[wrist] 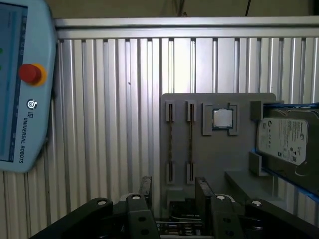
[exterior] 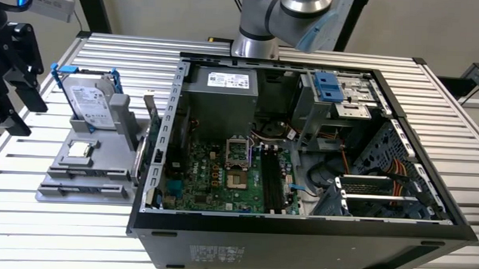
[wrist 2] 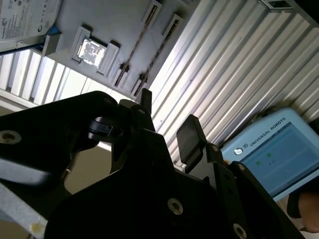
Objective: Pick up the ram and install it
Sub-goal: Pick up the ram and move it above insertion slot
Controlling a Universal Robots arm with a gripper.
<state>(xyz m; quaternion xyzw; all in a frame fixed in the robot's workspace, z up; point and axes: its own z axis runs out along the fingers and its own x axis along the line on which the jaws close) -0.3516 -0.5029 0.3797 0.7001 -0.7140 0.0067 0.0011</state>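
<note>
Two ram sticks stand on edge in the slots of a grey holder (wrist: pixel 219 149); in the first wrist view one ram stick (wrist: pixel 171 142) is beside the other (wrist: pixel 190 142). In the second wrist view they are thin strips (wrist 2: pixel 133 52) on the same holder (wrist 2: pixel 124 20). My gripper (wrist: pixel 173 191) is open with nothing between its black fingers (wrist: pixel 145 185), short of the holder's near edge and roughly in line with the sticks. In the second wrist view the gripper (wrist 2: pixel 167 117) is also open. In the exterior view the gripper (exterior: pixel 29 118) hangs at the exterior view's left, beside the holder (exterior: pixel 63 164).
The holder also carries a silver hard drive (wrist: pixel 286 139) with blue rails and a square processor chip (wrist: pixel 222 118). An open computer case (exterior: pixel 300 232) with its motherboard slots (exterior: pixel 271 177) lies at the exterior view's right of the holder. A teach pendant (wrist: pixel 25 84) lies on the slatted table (wrist: pixel 109 109).
</note>
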